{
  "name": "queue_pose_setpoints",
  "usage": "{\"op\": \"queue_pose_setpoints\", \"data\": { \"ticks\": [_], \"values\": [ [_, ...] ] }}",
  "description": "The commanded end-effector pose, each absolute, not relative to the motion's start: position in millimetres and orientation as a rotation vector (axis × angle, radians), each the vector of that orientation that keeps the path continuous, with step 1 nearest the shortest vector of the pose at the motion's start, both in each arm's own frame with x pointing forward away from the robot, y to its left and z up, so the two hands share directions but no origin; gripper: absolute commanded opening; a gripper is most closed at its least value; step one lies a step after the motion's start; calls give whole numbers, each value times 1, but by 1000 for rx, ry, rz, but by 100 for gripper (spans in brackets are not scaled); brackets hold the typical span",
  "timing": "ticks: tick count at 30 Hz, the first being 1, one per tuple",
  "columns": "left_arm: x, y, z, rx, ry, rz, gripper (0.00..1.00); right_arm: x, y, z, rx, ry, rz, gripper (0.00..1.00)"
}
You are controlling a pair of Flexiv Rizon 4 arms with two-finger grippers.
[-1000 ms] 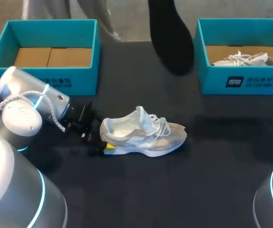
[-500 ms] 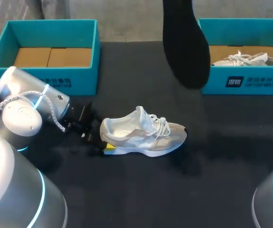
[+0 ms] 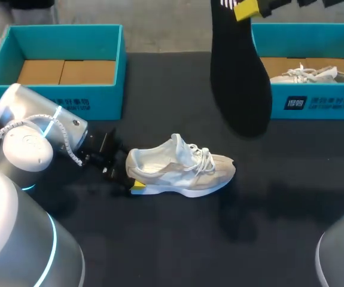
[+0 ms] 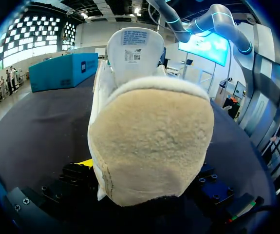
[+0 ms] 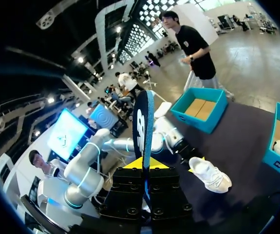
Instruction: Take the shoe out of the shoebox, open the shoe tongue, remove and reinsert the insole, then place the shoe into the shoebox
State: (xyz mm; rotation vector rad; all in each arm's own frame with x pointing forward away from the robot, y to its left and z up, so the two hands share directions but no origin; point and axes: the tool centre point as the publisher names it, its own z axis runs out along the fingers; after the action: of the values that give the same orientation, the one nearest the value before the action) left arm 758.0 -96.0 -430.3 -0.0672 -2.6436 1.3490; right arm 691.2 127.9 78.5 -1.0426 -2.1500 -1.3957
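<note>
Head view: the shoe (image 3: 180, 170) is lain on the table (image 3: 160, 239), its heel clasped between the left gripper (image 3: 127, 178) fingers; the insole (image 3: 239, 78) is clamped in the right gripper (image 3: 249, 7). Left wrist view: the heel is wedged between the fingers. Right wrist view: the insole is pinched upright between the fingers.

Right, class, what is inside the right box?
A pale shoe lying on cardboard. The insole hanging in front hides the box's left corner, so that part cannot be seen.
</note>
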Motion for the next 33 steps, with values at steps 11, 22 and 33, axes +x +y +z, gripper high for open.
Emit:
{"op": "queue_pose_setpoints", "data": {
  "ticks": [11, 22, 33],
  "values": [
    [760, -97, -436, -67, -2645, 1346, 0, 657, 142, 70, -1070, -2094, -1473, 0],
    [760, -97, -436, -67, -2645, 1346, 0, 637, 137, 79, -1081, -2109, -1470, 0],
    [760, -97, -436, -67, -2645, 1346, 0, 632, 135, 80, -1033, -2114, -1428, 0]
  ]
}}
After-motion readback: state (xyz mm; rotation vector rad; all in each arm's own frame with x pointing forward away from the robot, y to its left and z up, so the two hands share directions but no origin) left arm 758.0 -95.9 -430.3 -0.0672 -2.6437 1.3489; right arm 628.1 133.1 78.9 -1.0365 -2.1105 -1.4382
